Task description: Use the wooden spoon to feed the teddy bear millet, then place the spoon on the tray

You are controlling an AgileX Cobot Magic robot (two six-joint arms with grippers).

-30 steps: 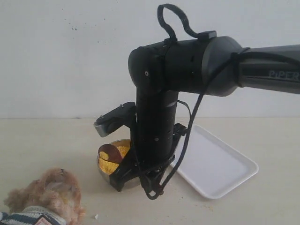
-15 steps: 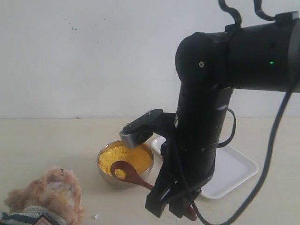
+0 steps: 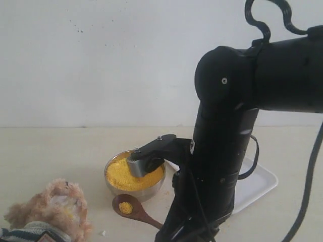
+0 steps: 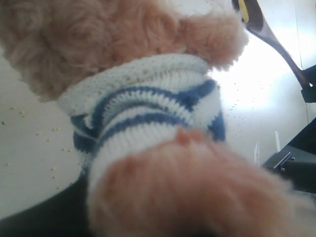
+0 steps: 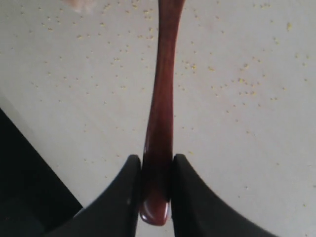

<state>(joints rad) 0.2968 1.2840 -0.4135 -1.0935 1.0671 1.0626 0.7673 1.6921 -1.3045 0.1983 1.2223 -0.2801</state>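
**STATUS: SPOON LOADED, FEEDING NOT YET DONE**

The right jaws are clamped on the butt end of the wooden spoon (image 5: pixel 160 108), one on each side of its thin handle. The state of the left jaws cannot be told: the teddy bear (image 4: pixel 148 123) fills the left wrist view and hides them.

Done, as judged: scooping. The spoon's oval bowl carries a small heap of millet (image 3: pixel 125 207) and sits clear of the steel bowl (image 3: pixel 132 193), between it and the teddy bear's head. Whether it touches the desk (image 3: pixel 50 151) cannot be told.

Left to do:
1. Bring the spoon to the bear's muzzle.
2. Lay the spoon on the white tray (image 3: pixel 260 184), which lies behind the right arm.

The spoon is dark reddish-brown, glossy and straight-handled. Stray yellow grains dot the desk beneath it.
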